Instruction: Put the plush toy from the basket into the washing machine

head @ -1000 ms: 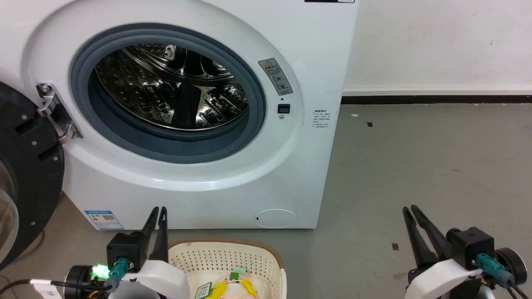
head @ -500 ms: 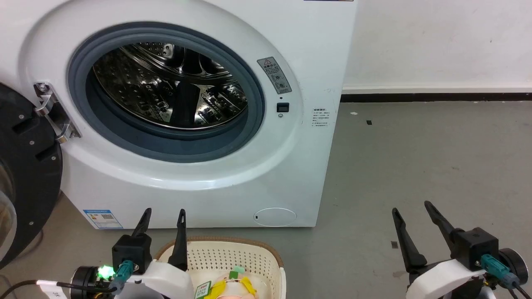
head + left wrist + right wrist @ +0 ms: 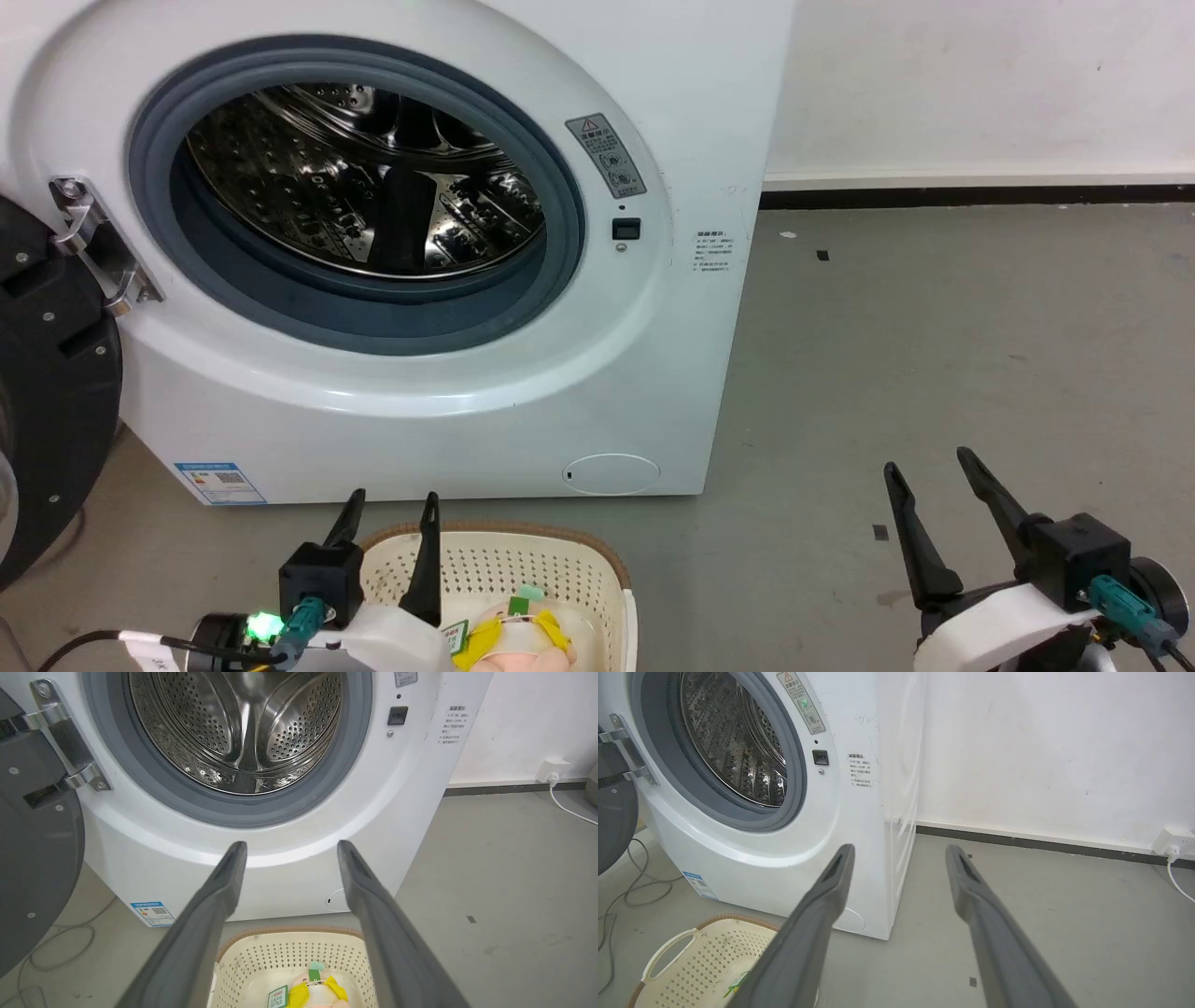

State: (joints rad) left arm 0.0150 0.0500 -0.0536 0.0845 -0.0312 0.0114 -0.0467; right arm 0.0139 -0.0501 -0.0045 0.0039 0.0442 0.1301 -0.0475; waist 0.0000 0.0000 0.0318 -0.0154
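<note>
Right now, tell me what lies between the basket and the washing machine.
A narrow strip of bare grey floor runs between the basket and the washing machine, nothing on it. The head and left wrist views both show it.

Left gripper [image 3: 290, 844] fingers [image 3: 219, 891] spread, plush toy [image 3: 320, 996] in basket [image 3: 280, 952], washing machine [image 3: 154, 844] door [image 3: 37, 868] open

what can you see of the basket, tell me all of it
The basket is cream plastic, rounded-rectangular, its walls pierced with small holes, with a brown woven-look rim. The right wrist view shows a pale loop handle on one side. It stands upright on the grey floor just in front of the washing machine, apart from it. The plush toy with green tags lies inside. The open left gripper hangs over its left edge; whether they touch is unclear.
</note>
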